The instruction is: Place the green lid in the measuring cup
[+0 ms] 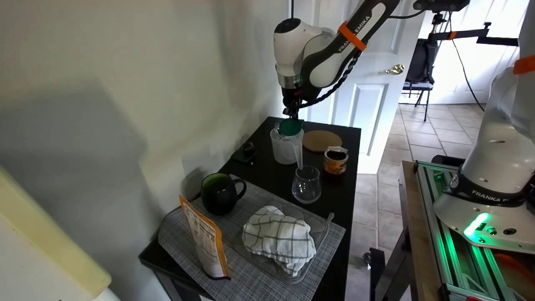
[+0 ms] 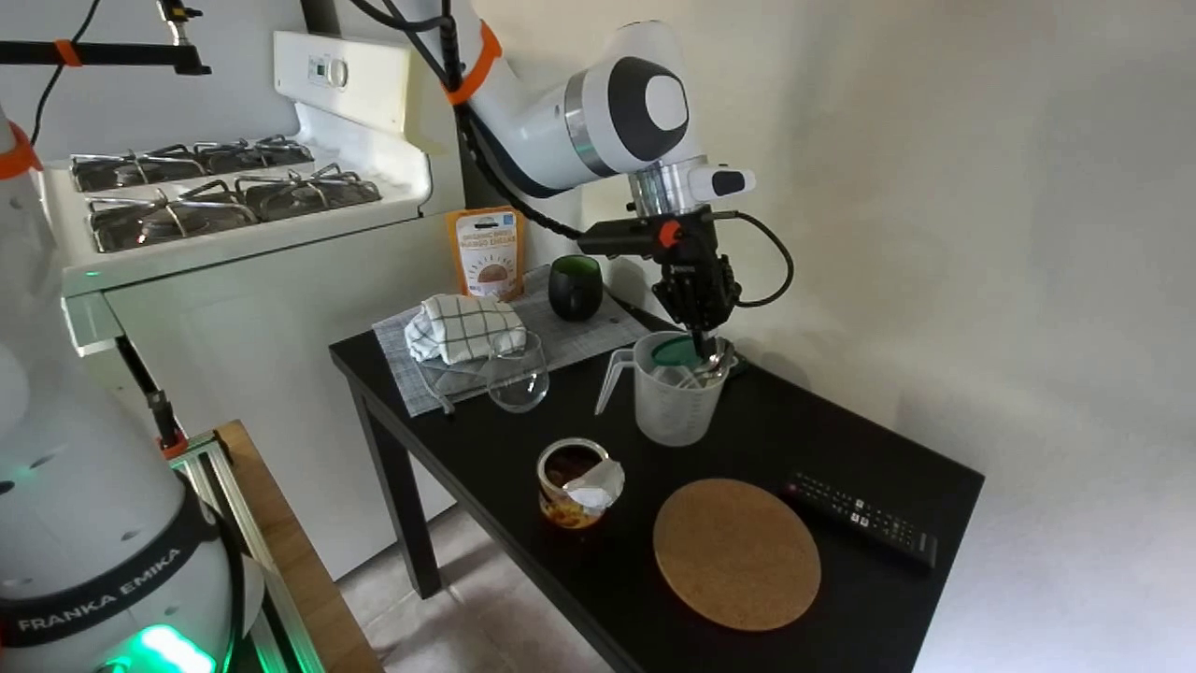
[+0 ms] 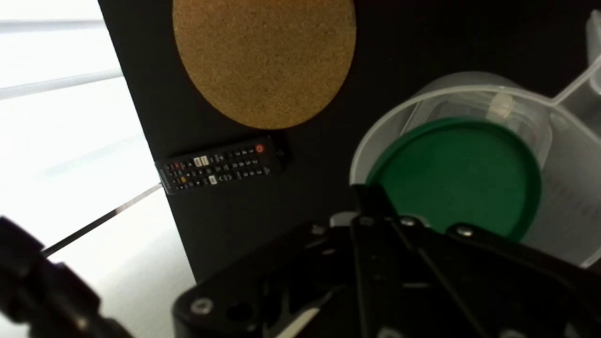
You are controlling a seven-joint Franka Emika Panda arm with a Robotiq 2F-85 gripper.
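The green lid point(image 1: 290, 128) is held tilted at the mouth of the whitish translucent measuring cup point(image 1: 284, 151). In an exterior view the lid point(image 2: 673, 352) shows partly inside the rim of the cup point(image 2: 675, 416). In the wrist view the lid point(image 3: 460, 173) covers much of the mouth of the cup point(image 3: 573, 197). My gripper point(image 3: 375, 202) points down at the cup's rim, its fingers shut on the lid's edge; the exact pinch is dark. It also shows in both exterior views point(image 1: 293, 116) point(image 2: 703, 344). A metal utensil point(image 2: 718, 360) and a clear plastic piece point(image 3: 502, 107) are in the cup.
The clear glass point(image 1: 306, 184) and small brown-orange cup point(image 1: 335, 160) stand near the measuring cup. A cork disc point(image 2: 736, 554) and a remote point(image 2: 860, 519) lie on the black table. A dark mug point(image 1: 221, 193), cloth point(image 1: 279, 238) and pouch point(image 1: 207, 240) are on the grey mat.
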